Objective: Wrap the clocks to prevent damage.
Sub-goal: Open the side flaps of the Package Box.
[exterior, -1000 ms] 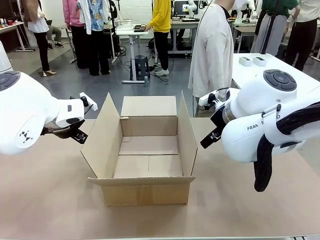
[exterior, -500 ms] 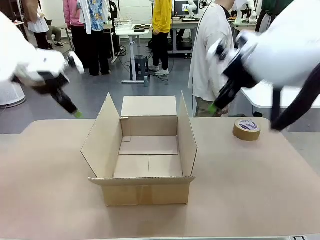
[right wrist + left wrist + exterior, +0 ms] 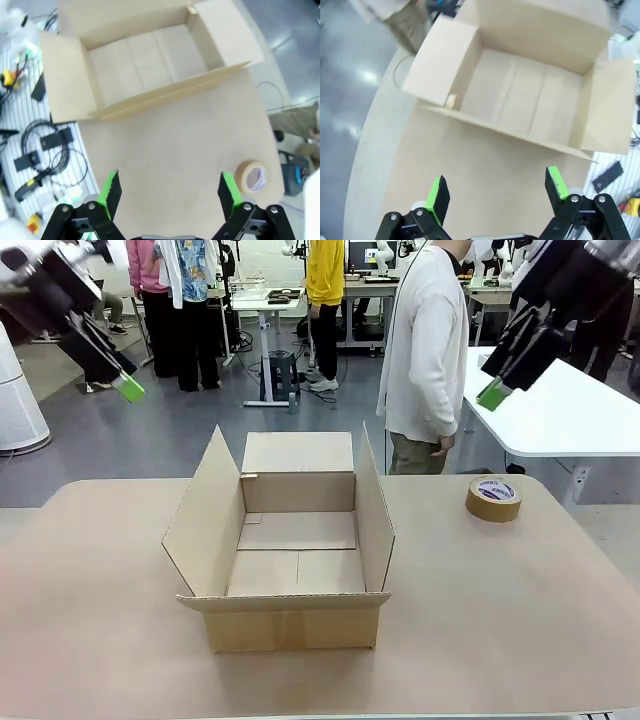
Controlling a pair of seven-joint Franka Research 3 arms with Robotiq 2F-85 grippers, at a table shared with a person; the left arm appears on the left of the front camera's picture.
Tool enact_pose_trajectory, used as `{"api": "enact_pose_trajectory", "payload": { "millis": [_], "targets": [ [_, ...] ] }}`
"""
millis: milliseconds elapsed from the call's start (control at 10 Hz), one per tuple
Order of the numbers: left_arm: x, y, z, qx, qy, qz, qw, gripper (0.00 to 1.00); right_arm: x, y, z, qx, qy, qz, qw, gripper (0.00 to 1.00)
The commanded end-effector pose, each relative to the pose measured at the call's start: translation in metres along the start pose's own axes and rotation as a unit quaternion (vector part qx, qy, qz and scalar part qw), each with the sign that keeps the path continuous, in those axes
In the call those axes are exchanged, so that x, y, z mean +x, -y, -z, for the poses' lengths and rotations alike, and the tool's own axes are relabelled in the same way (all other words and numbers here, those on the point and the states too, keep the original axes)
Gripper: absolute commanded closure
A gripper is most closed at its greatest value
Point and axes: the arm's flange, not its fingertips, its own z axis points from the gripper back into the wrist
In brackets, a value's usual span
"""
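Front view: the left end effector (image 3: 125, 382) is high above the bench's (image 3: 500, 620) left side and the right end effector (image 3: 493, 388) is high above its right side. Both point down and inward, and both are motion-blurred. An open cardboard box (image 3: 208, 525) sits at the middle of the bench with its flaps up, and its floor shows bare cardboard panels. A brown tape roll (image 3: 494, 498) lies flat near the far right edge, well apart from the box. A person (image 3: 425, 350) in a cream top stands at the far side.

Left wrist view: the left end effector (image 3: 496, 187) has its jaws spread wide and grips nothing. Its green pads (image 3: 438, 193) are over bare bench (image 3: 470, 165). The cardboard box (image 3: 445, 60) lies beyond the fingers, seen from above.

Right wrist view: the right end effector (image 3: 168, 186) also has its jaws spread wide, with nothing between the pads (image 3: 226, 186). The cardboard box (image 3: 65, 80) lies beyond, above bare bench (image 3: 175, 135). The tape roll (image 3: 252, 176) rests just beside one fingertip in the picture. Black cables (image 3: 50, 150) lie on the ribbed metal base past the bench edge.
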Motion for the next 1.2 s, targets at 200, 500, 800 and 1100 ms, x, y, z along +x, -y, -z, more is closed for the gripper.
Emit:
{"api": "enact_pose_trajectory", "payload": {
  "millis": [200, 500, 800, 1100],
  "targets": [
    [0.000, 0.009, -0.016, -0.013, 0.014, 0.017, 1.000, 0.00, -0.001, -0.006, -0.004, 0.006, -0.011, -0.016, 1.000, 0.00],
    [0.000, 0.009, -0.016, -0.013, 0.014, 0.017, 1.000, 0.00, -0.001, -0.006, -0.004, 0.006, -0.011, -0.016, 1.000, 0.00],
    [-0.023, -0.023, -0.024, -0.132, 0.067, 0.026, 0.989, 0.00, -0.015, 0.002, -0.005, 0.035, 0.003, -0.044, 0.998, 0.00],
    [-0.053, -0.058, -0.063, -0.201, 0.146, 0.079, 0.966, 0.00, -0.054, 0.023, -0.048, 0.083, 0.154, -0.100, 0.979, 0.00]
  ]
}}
